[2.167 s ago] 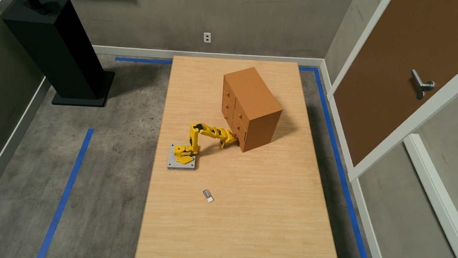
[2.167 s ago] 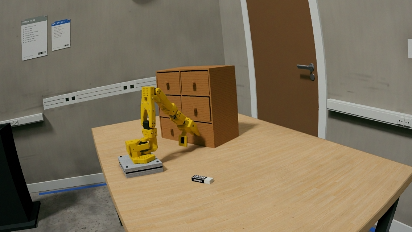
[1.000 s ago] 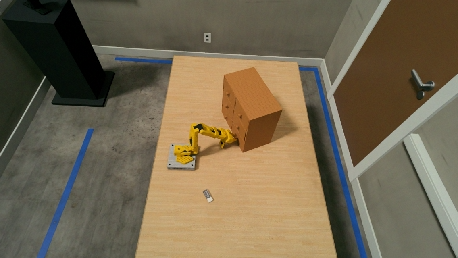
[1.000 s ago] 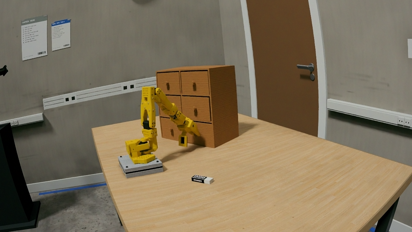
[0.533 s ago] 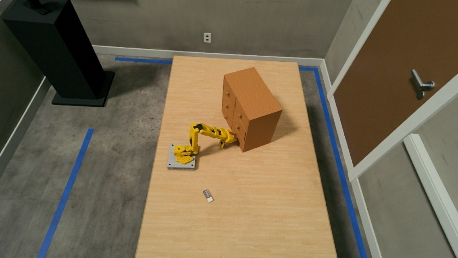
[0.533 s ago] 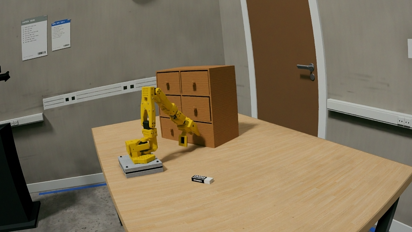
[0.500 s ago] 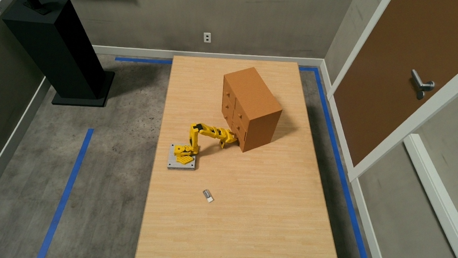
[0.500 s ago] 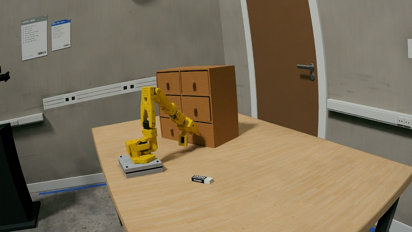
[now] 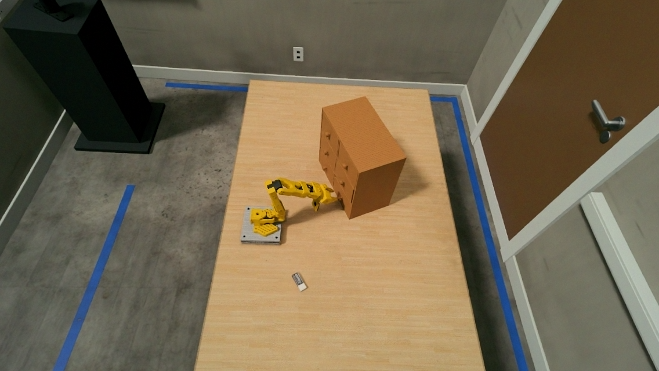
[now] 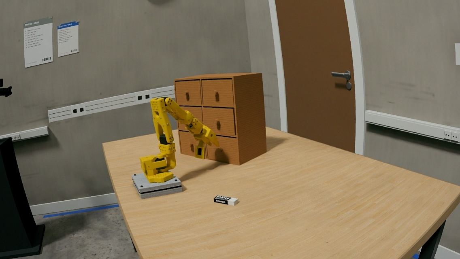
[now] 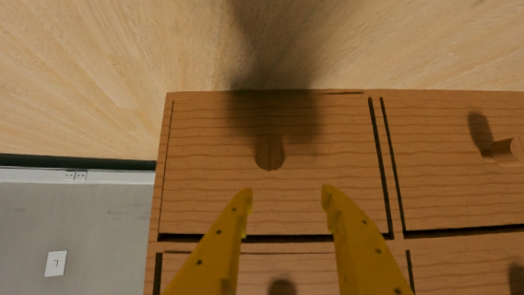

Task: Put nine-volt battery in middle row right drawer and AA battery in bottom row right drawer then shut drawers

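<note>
The chest [image 9: 380, 179] [image 10: 251, 119] stands in front of my arm. My gripper [image 9: 336, 196] [image 10: 218, 142] [image 11: 287, 190] is open a little and empty, close before the chest's lower right part. The bottom right drawer [image 10: 228, 153] [image 11: 208, 138] looks shut. Its round knob [image 11: 269, 156] lies beyond the fingertips, not between them, and appears above them in the upside-down wrist view. The middle right drawer [image 10: 226, 119] [image 11: 291, 272] looks shut or nearly so, with a dark line along its edge. The nine-volt battery and the AA battery are not visible in any view.
An eraser [image 9: 299, 282] [image 10: 226, 200] lies on the table [image 9: 368, 299] [image 10: 305, 199], in front of the arm's grey base [image 9: 249, 237] [image 10: 157, 191] in the exterior view. The other drawers look shut. The bottom left knob [image 11: 505, 151] sticks out beside the gripper's drawer.
</note>
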Controlling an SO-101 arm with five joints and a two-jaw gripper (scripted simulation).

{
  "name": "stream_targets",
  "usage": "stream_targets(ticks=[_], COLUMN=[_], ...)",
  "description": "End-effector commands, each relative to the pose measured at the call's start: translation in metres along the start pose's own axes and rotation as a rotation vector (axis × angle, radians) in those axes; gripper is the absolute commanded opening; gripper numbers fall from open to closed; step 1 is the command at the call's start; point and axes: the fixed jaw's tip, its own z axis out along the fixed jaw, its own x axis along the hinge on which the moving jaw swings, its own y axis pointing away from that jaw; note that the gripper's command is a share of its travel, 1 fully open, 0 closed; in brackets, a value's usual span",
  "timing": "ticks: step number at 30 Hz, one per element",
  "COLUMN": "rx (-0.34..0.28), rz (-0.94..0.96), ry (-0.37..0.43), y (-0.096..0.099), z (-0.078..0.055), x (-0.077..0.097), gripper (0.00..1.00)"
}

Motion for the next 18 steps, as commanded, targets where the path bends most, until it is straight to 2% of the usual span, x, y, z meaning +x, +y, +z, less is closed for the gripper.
stream_targets(ticks=[1, 6, 16, 18], rx=[0.001, 0.001, 0.001, 0.001], rz=[0.011, 0.019, 0.019, 0.019], ry=[-0.006, -0.005, -0.005, -0.011], y=[0.000, 0.000, 0.000, 0.000], z=[-0.008, -0.017, -0.017, -0.022], x=[-0.002, -0.004, -0.004, -0.002], gripper=[0.21, 0.21, 0.21, 0.21])
